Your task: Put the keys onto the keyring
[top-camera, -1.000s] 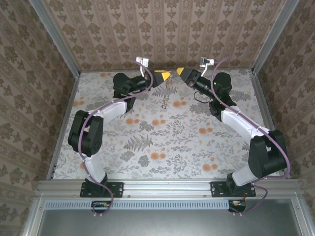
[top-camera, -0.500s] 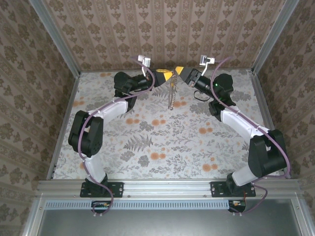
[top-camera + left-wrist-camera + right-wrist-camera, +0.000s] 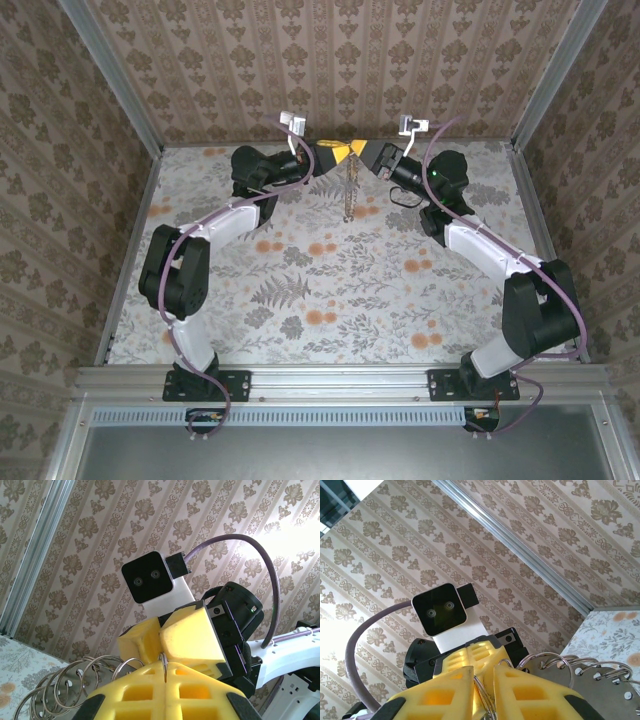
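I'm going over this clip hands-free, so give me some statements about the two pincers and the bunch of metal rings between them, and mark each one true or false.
1. The left pincer and the right pincer meet tip to tip over the far end of the floral-print table. True.
2. The bunch of thin silver metal rings lies flat on the table. False: it hangs down from where the pincers meet.
3. The left pincer is shut on one thin ring of that bunch. True.
4. The pincers' fingers are blue. False: they are yellow.
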Controlling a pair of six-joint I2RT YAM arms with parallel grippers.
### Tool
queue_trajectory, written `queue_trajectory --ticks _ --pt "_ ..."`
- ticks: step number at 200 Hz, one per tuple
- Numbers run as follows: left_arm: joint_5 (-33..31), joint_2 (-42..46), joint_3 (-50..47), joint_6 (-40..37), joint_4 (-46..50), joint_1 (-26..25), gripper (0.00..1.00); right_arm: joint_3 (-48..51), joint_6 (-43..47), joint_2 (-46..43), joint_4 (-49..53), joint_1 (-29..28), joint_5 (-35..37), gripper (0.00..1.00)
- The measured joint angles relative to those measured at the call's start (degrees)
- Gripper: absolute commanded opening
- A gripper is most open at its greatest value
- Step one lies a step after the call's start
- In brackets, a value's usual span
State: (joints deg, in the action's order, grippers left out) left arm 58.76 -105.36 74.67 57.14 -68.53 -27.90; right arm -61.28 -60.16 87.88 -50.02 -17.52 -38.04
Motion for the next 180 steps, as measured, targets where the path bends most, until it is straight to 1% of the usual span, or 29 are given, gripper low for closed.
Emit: queue_trajectory --ticks 16,32,46,52,76,88,97,113,128,151,154,160,165,180 --pt "0.0 0.0 0.0 0.0 0.0 0.0 0.0 0.0 0.0 0.0 0.0 -0.1 0.0 0.19" --pt "0.0 0.0 0.0 0.0 0.0 0.0 0.0 0.0 0.2 0.0 0.0 -0.1 0.0 0.15" --pt "-0.1 0.0 0.0 0.0 0.0 0.1 0.0 0.0 0.2 0.0 0.0 -0.2 0.0 0.08" --pt "-0.1 0.0 0.0 0.0 0.0 0.1 0.0 0.0 0.3 0.0 -0.1 -0.2 0.0 0.07" --pt "-0.2 0.0 0.0 0.0 0.5 0.2 0.0 0.0 0.4 0.0 -0.2 -0.3 0.0 0.07" --pt "-0.3 0.0 0.0 0.0 0.7 0.2 0.0 0.0 0.4 0.0 -0.2 -0.3 0.0 0.11" --pt "-0.3 0.0 0.0 0.0 0.8 0.2 0.0 0.0 0.3 0.0 -0.2 -0.3 0.1 0.12" --pt "-0.2 0.0 0.0 0.0 0.8 0.2 0.0 0.0 0.4 0.2 -0.2 -0.4 0.1 0.12" --pt "-0.2 0.0 0.0 0.0 1.1 0.2 0.0 0.0 0.4 0.3 -0.2 -0.4 0.1 0.1" --pt "-0.3 0.0 0.0 0.0 1.3 0.2 0.0 0.0 0.4 0.3 -0.2 -0.4 0.2 0.11" --pt "-0.3 0.0 0.0 0.0 1.3 0.2 0.0 0.0 0.4 0.3 -0.2 -0.4 0.2 0.09" --pt "-0.3 0.0 0.0 0.0 1.3 0.2 0.0 0.0 0.5 0.3 -0.2 -0.4 0.2 0.03" --pt "-0.3 0.0 0.0 0.0 1.3 0.2 0.0 0.0 0.9 0.3 -0.2 -0.4 0.2 0.0" --pt "-0.5 0.1 0.0 0.0 1.7 0.3 0.0 0.0 1.1 0.3 -0.3 -0.4 0.3 0.0"
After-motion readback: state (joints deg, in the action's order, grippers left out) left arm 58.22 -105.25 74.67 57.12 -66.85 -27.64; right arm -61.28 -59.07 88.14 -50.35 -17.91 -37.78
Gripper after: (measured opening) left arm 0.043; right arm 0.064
